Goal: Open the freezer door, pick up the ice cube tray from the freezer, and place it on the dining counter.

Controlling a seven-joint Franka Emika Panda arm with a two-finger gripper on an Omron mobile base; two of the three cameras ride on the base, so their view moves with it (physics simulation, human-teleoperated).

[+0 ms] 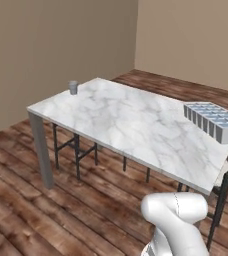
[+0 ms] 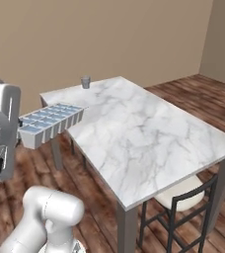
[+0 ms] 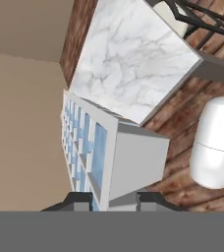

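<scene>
The ice cube tray [image 2: 51, 122] is a pale blue-white grid of square compartments, held level in the air with its open side up. My gripper [image 2: 19, 138] is shut on its near short end. In the hand view the gripper [image 3: 115, 202] clamps the tray [image 3: 111, 152] between both dark fingertips [image 3: 79, 201]. The dining counter [image 2: 149, 133] is a white-grey marbled slab on a grey support. The tray [image 1: 212, 120] hangs above the counter's [image 1: 121, 120] near edge, its far end reaching over the slab. The freezer and its door are out of view.
A small grey cup [image 1: 73, 88] stands near the middle of the counter's far edge, also seen as the cup [image 2: 86, 82]. A black-framed chair with a pale seat [image 2: 181, 197] is tucked under the counter's near end. Wooden floor and tan walls surround the counter.
</scene>
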